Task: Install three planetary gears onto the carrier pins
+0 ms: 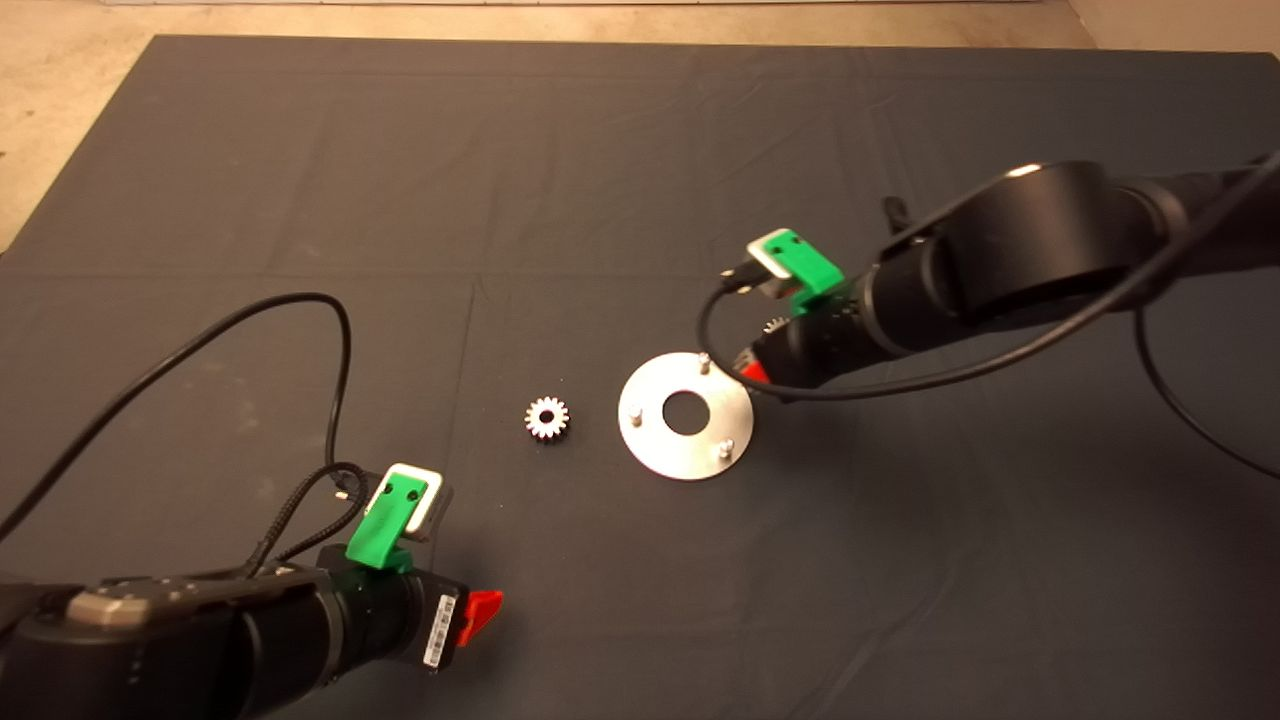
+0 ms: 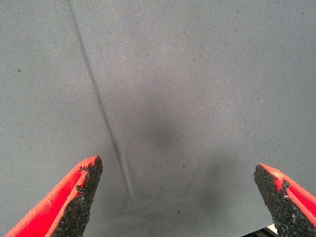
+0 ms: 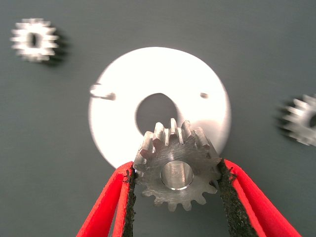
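The silver disc (image 1: 650, 440) lies mid-mat with three carrier pins (image 1: 705, 362) standing up from it. In the right wrist view my right gripper (image 3: 176, 169) is shut on one planetary gear (image 3: 177, 153), held flat above the disc's (image 3: 118, 128) rim. Two pins (image 3: 102, 91) show there; the held gear hides the third. In the head view that gripper (image 1: 752, 368) hovers at the disc's right edge. A second gear (image 1: 547, 417) lies on the mat left of the disc. A third gear (image 1: 775, 325) peeks out just behind the right gripper. My left gripper (image 1: 485, 612) waits open at the lower left.
The dark mat (image 1: 600, 150) covers the table, with bare floor past its far left corner. Black cables loop from both arms over the mat. The left wrist view shows only mat between the open fingers (image 2: 79, 197).
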Controlling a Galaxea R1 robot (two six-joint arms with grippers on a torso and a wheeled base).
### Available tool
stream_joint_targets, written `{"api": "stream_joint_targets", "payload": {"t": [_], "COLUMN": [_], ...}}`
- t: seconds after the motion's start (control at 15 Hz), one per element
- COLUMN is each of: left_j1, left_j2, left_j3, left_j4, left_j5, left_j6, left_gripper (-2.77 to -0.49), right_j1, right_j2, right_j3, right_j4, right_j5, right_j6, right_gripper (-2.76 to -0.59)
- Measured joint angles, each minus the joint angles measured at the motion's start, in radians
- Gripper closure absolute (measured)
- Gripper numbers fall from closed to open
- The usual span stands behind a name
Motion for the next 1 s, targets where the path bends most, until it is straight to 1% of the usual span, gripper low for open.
{"api": "stream_joint_targets", "payload": {"t": [0.07,0.13,0.2,0.27,0.4,0.47,0.53,0.6,0.67,0.73,0.8,0.93,1.0], "left_j1": [0.0,0.0,0.0,0.0,0.0,0.0,0.0,0.0,0.0,0.0,0.0,0.0,0.0], "left_j2": [0.0,-0.001,-0.001,0.0,0.0,0.0,0.0,0.0,0.0,0.0,0.0,0.0,-0.001], "left_j3": [0.0,0.0,0.0,0.0,0.0,0.0,0.0,0.0,0.0,0.0,0.0,0.0,0.0], "left_j4": [0.0,0.0,0.0,0.0,0.0,0.0,0.0,0.0,0.0,0.0,0.0,0.0,0.0], "left_j5": [0.0,0.0,0.0,-0.001,0.0,0.0,0.0,0.0,0.0,0.0,0.0,0.0,0.001], "left_j6": [0.0,0.0,0.0,0.0,0.0,0.0,0.0,0.0,0.0,0.0,0.0,0.0,0.0], "left_gripper": [-2.22,-2.22,-2.22,-2.22,-2.22,-2.22,-2.22,-2.22,-2.22,-2.22,-2.22,-2.22,-2.22], "right_j1": [0.004,0.006,0.006,0.006,0.006,0.006,0.006,0.006,0.006,0.006,0.006,0.0,-0.01], "right_j2": [0.025,0.043,0.042,0.037,0.027,0.027,0.025,0.012,-0.012,-0.032,-0.038,-0.032,-0.028], "right_j3": [-0.005,-0.009,-0.008,0.002,0.055,0.094,0.134,0.165,0.186,0.195,0.195,0.195,0.195], "right_j4": [0.016,0.038,0.058,0.069,0.073,0.074,0.077,0.085,0.087,0.087,0.083,0.073,0.055], "right_j5": [0.004,0.011,0.009,-0.007,-0.042,-0.07,-0.107,-0.125,-0.133,-0.149,-0.163,-0.158,-0.156], "right_j6": [0.0,0.0,0.0,0.0,0.0,0.002,0.012,0.034,0.056,0.064,0.064,0.064,0.064], "right_gripper": [-1.02,-1.02,-1.02,-1.02,-1.02,-1.02,-1.02,-1.02,-1.02,-1.02,-1.02,-1.02,-1.02]}}
